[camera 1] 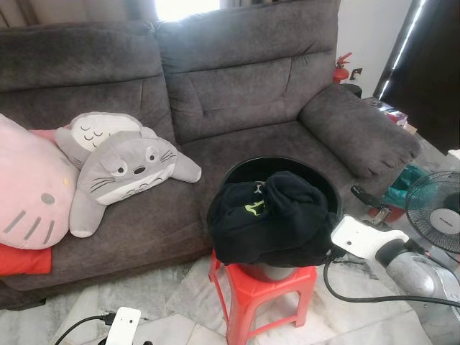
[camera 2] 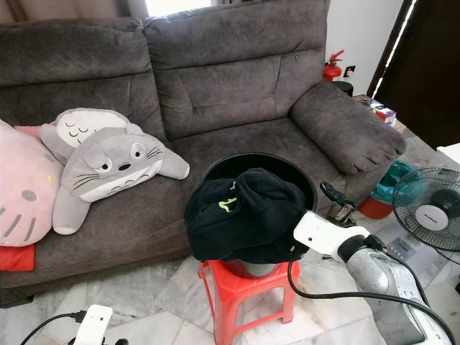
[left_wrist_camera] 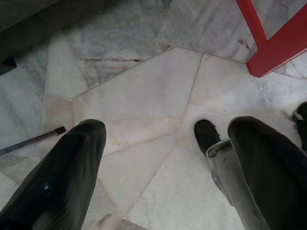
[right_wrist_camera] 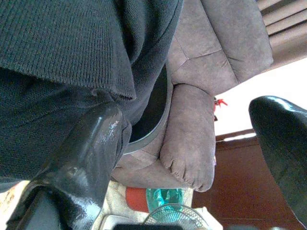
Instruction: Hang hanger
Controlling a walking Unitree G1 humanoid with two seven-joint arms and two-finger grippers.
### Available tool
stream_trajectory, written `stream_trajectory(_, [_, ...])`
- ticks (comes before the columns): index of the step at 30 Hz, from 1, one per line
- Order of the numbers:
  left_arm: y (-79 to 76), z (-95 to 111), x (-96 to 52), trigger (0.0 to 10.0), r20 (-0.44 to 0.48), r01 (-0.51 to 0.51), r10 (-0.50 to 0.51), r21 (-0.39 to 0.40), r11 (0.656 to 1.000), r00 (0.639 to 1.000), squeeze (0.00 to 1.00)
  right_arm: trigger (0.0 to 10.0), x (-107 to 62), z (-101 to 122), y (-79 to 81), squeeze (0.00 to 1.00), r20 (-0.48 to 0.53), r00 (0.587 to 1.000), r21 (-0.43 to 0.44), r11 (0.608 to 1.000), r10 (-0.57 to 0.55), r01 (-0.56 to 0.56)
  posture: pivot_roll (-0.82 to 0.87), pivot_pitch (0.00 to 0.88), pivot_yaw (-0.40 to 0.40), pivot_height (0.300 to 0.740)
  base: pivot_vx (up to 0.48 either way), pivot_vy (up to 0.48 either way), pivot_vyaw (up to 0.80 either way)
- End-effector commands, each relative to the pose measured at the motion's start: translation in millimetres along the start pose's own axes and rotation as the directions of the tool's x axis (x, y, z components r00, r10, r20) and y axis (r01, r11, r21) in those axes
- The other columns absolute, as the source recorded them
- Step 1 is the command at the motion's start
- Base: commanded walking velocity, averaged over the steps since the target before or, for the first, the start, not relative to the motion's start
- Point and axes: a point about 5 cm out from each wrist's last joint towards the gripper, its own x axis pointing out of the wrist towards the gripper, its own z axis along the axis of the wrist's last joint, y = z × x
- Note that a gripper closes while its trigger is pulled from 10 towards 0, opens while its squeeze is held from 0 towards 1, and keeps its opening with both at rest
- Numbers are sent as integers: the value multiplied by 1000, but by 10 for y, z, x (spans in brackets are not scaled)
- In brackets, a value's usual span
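You see the red plastic stool (camera 1: 262, 284) standing on the pale marble floor (left_wrist_camera: 144, 105), just in front of the grey fabric sofa (camera 1: 237, 93); take this stool as your landmark. On top of the stool sits a round black bucket (camera 1: 248, 167), and a black knitted garment w/ a small green mark (camera 1: 277, 215) is heaped in it and hangs over its front rim. You cannot make out a hanger in any view, so its place cannot be told.

The right gripper (right_wrist_camera: 192, 143) is at the stool's right side, reaching to the garment. Its jaws stand wide open, holding nothing; one black finger (right_wrist_camera: 81, 158) lies just against the knit cloth, the other is well apart from it, w/ the sofa armrest (right_wrist_camera: 192, 143) behind them. The white wrist housing of the right arm (camera 1: 359, 237) is near the bucket's right edge, w/ a black cable (camera 1: 374, 296) looping below it.

The left gripper (left_wrist_camera: 158, 163) hangs low, to the left of the stool, pointing at the floor. Its jaws are open and empty; a red stool leg is near them.

Left of the stool, on the sofa seat, lie a grey Totoro plush (camera 1: 122, 176) and a pink cat-face cushion (camera 1: 29, 194). Right of the stool, a black floor fan (camera 1: 435, 212) stands.
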Motion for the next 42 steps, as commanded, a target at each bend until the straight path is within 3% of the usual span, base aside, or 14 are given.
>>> stream_trajectory(1, [-8, -34, -4, 10000, -18, 0, 0, -4, 1000, 1000, 0, 10000, 22, 25, 17, 0, 20, 1000, 17, 1000, 20, -21, -176, 0, 18, 740, 0, 0, 0])
stream_trajectory(23, [-8, -34, -4, 10000, -19, -1, 1, -6, 1000, 1000, 0, 10000, 28, 34, 105, 0, 25, 991, 31, 990, 134, -135, -176, 0, 18, 740, 0, 0, 0])
stream_trajectory(42, [-7, -32, -3, 10000, -17, -5, 5, -2, 1000, 1000, 0, 10000, 115, 91, 48, 0, 58, 993, -4, 995, 102, -102, -174, 0, 18, 740, 0, 0, 0])
